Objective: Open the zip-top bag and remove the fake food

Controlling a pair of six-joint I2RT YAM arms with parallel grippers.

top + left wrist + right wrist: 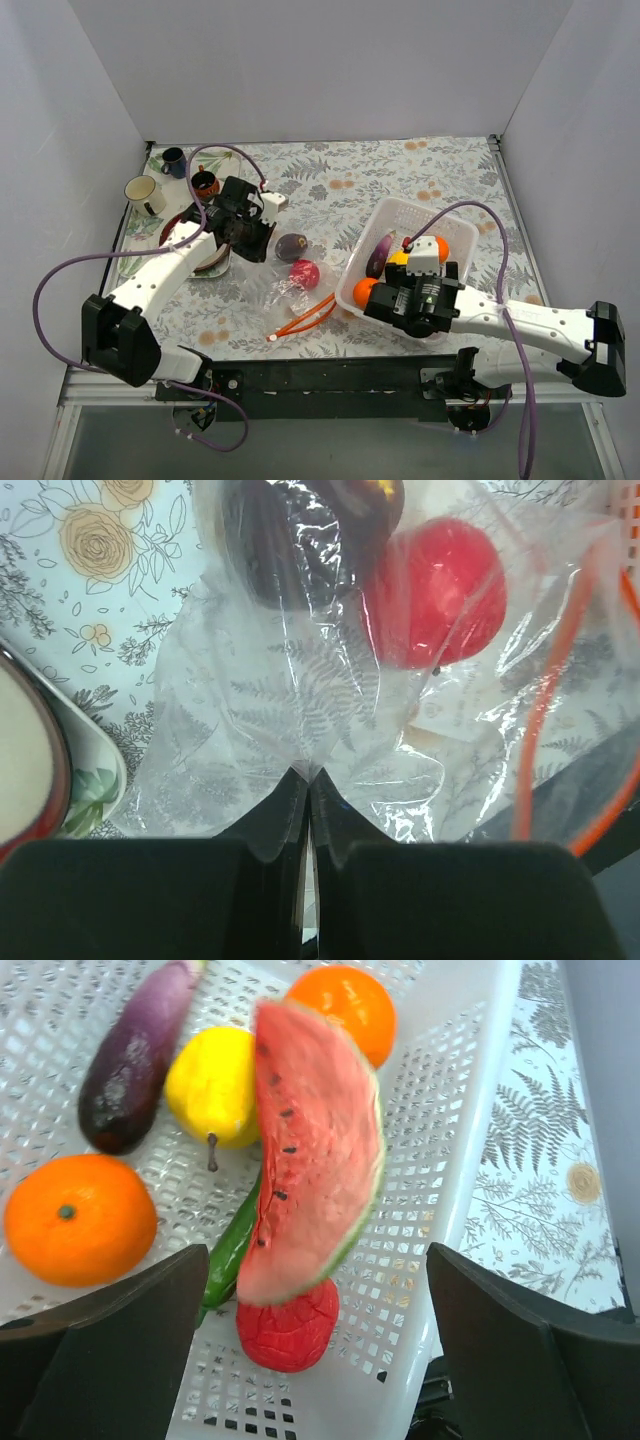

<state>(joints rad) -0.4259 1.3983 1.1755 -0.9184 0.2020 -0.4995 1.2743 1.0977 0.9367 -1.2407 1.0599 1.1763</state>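
The zip-top bag (pixel 283 292) lies at table centre, its orange-red zip strip (pixel 306 318) toward the front. My left gripper (pixel 260 250) is shut on the bag's clear plastic (pixel 300 680), pinching a fold at its fingertips (pixel 310 776). A dark plum (pixel 300 530) and a red round piece (pixel 440 590) lie under the plastic film. My right gripper (pixel 393 290) is open and empty above the white basket (pixel 440 1160), which holds a watermelon slice (pixel 310 1150), two oranges (pixel 80 1220), a lemon (pixel 213 1085), an eggplant (pixel 135 1055), a green piece (pixel 232 1250) and a red piece (pixel 290 1325).
Three small mugs (pixel 144 193) stand at the back left on a leafy mat. A plate with a dark bowl (pixel 212 262) sits just left of the bag, and its rim shows in the left wrist view (pixel 95 770). White walls enclose the table.
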